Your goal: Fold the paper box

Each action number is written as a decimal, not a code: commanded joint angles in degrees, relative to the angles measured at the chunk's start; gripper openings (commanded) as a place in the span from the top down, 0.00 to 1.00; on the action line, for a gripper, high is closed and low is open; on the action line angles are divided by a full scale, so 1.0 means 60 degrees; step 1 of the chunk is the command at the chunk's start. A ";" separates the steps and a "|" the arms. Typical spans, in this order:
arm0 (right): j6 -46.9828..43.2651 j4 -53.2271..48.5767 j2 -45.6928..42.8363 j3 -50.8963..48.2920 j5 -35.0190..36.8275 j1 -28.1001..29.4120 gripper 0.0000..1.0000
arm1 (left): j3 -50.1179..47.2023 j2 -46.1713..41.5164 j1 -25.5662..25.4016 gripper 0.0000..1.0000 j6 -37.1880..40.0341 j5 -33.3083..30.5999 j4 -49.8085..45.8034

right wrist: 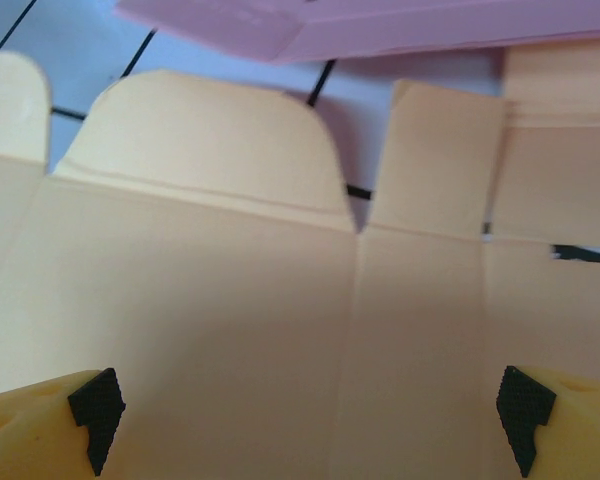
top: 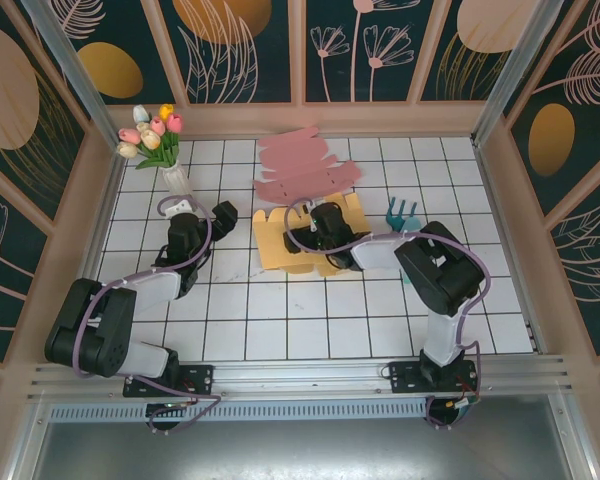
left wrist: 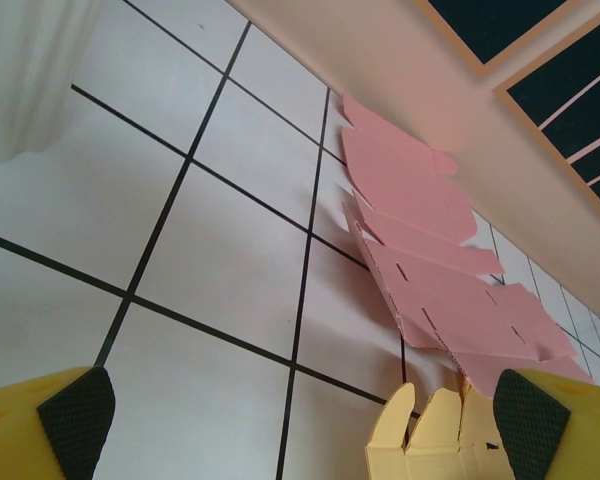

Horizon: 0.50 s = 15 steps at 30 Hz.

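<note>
Yellow plastic fingers tipped with black textured pads [right wrist: 100, 412] frame the right wrist view, and we see the right gripper [right wrist: 310, 415] with its jaws wide apart and empty. It hangs low over the yellow paper box [right wrist: 230, 300], which lies unfolded as a flat sheet, its creases and rounded flaps spread across the view. We cannot tell whether the fingertips touch the card. Just past those flaps, the edge of a pink paper box [right wrist: 380, 25] lies flat on the tiles.

From above, we find the right gripper [top: 325, 222] over the middle of the yellow paper box [top: 275, 250], with the pink paper box [top: 305, 165] just beyond its far edge, toward the back wall.

The left gripper [left wrist: 300, 425] is spread just as wide and also holds nothing. It looks out over bare white tiles, with a corner of the yellow paper box [left wrist: 420, 440] near its right finger and the pink paper box [left wrist: 420, 260] further on. In the top view the left gripper [top: 223, 213] sits just left of the yellow sheet.

Further out, a white vase [top: 177, 180] of tulips [top: 150, 130] stands at the back left of the tiled table [top: 280, 330], and its base [left wrist: 20, 70] fills the left wrist view's upper corner. A small teal tool [top: 402, 212] lies to the right of the yellow sheet.
</note>
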 commanded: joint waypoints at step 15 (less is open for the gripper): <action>-0.0608 -0.1087 -0.1270 -0.1710 0.0245 0.1179 0.01 | 0.0002 -0.0611 -0.0218 0.01 0.0065 0.0638 -0.0985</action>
